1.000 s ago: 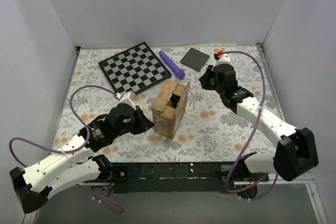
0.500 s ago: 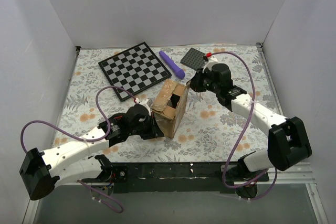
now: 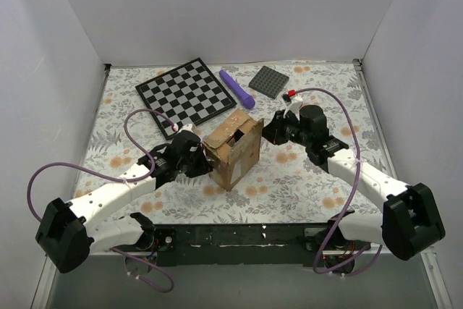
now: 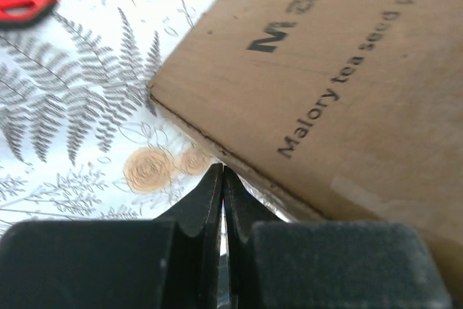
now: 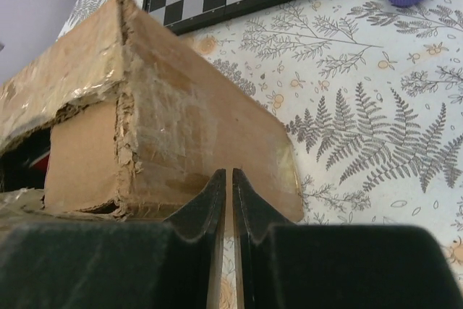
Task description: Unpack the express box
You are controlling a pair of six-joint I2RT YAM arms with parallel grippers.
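While tilted, express box (image 3: 233,148) sits between 2 grippers.

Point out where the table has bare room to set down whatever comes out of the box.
Free: the right side between the express box and the right wall, beyond the right gripper; the left strip below the checkerboard, beyond the left gripper. Crowded: the far edge, with checkerboard, purple tool and grey plate, and both flanks of the box.

I see bright, even overhead light with soft shadows; glare on the brown cardboard box's (image 5: 145,113) tape; near gripper pads blurred.
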